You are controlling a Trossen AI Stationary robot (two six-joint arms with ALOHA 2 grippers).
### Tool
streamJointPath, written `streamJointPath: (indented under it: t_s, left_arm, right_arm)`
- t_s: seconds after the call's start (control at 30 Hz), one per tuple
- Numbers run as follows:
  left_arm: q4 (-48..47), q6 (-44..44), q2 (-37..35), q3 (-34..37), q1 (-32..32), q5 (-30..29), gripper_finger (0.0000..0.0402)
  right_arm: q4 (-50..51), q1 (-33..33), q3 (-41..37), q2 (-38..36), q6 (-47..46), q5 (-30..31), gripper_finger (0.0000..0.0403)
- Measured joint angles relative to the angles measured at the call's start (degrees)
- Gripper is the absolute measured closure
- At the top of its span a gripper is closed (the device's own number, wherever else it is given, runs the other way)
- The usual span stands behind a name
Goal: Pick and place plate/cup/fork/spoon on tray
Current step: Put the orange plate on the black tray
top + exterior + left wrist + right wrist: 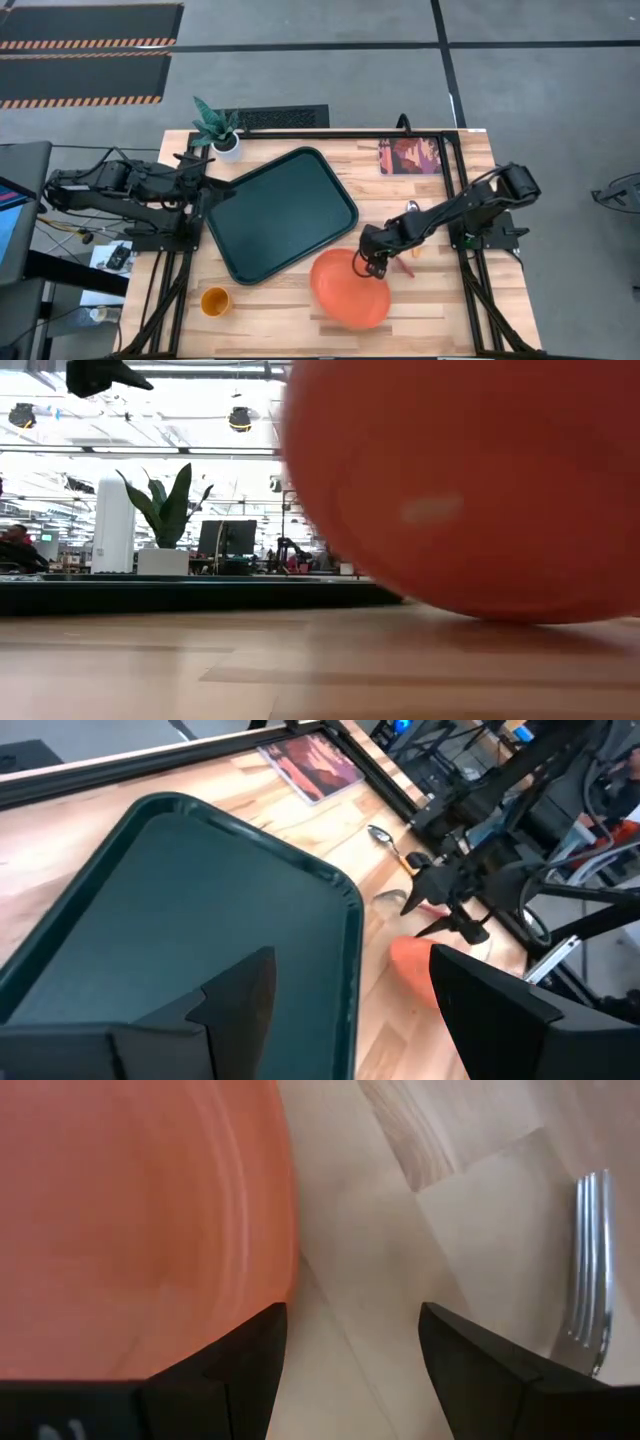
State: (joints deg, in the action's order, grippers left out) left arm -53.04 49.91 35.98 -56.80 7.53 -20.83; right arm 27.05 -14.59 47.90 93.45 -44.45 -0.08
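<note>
- Evidently right gripper (373, 268) straddles plate (345, 295) rim, jaws open, lined up to pinch it
- Left gripper (222, 186) open, waiting at tray (280, 212) edge

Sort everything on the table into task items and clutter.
Task items: dark green rectangular tray, large orange-red round plate, small orange cup, silver-headed fork, metal-bowled spoon.

Clutter: white-potted green plant, reddish picture card.

Lighting: bright, even, from overhead; soft shadows.
Low view: ceiling lamps (238, 418) glare, upper frame washed out; plate (470, 480) at right heavily out of focus. Right wrist view: plate rim and fork (590, 1270) slightly soft.
</note>
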Motion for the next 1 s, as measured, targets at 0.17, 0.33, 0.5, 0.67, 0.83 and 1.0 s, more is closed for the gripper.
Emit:
streamJointPath:
  t_s: [0.17, 0.33, 0.5, 0.67, 0.83, 1.0]
  left_arm:
    - [-1.52, 0.00, 0.00, 0.00, 0.00, -0.14, 0.0151]
    - [-1.98, -0.81, 0.00, 0.00, 0.00, -0.81, 0.0151]
    - [-1.99, -0.83, -0.02, 0.00, -0.01, -2.74, 0.0151]
    - [-1.98, -0.81, 0.01, 0.00, 0.00, -3.62, 0.0151]
    - [-1.98, -0.79, 0.01, 0.02, 0.00, -3.73, 0.0151]
    - [-1.96, -0.74, 0.01, 0.02, 0.00, -3.91, 0.0151]
  right_arm:
    - [0.32, 0.00, -0.07, -0.11, -0.91, -1.16, 0.0148]
    - [0.81, 0.50, -0.11, -3.53, -2.78, -1.41, 0.0148]
    - [0.94, 0.90, -0.11, -7.12, -4.19, -1.38, 0.0148]
    - [0.67, 0.83, -0.07, -8.45, -5.11, -1.08, 0.0148]
    - [0.73, 0.83, -0.07, -5.86, -4.80, -0.19, 0.0148]
    - [0.79, 0.81, -0.07, -2.28, -5.03, -0.14, 0.0148]
